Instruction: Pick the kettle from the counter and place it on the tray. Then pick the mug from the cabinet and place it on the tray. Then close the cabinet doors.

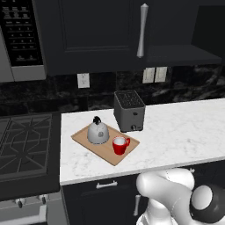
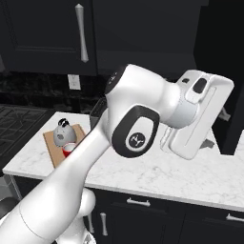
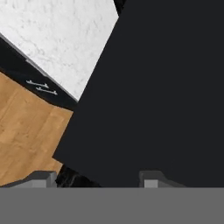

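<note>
A grey toaster (image 1: pixel 129 110) stands just behind the loaded tray (image 1: pixel 85 139).

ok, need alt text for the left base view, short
A silver kettle and a red mug sit side by side on a wooden tray on a white marble counter, with a grey toaster just behind. Dark wall cabinets hang above, a black stove lies to the left, and the robot's white arm rises at lower right.

The glossy white, rounded arm (image 2: pixel 71 181) has thick tubular links joined by dark grey joint caps, one cap bearing a small white emblem. Its boxy white hand (image 2: pixel 198 114) carries a dark oval inset. Two small dark grey finger tips (image 3: pixel 151 178) are blocky.
</note>
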